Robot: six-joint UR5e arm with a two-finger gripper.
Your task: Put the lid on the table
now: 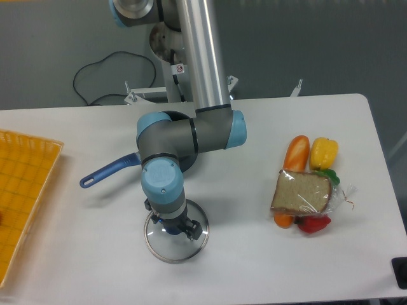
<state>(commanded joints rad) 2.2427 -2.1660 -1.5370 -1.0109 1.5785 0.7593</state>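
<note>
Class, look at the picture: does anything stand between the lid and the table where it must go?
Nothing visible does. The lid lies over bare table, with the hand at its knob. It already rests there.
</note>
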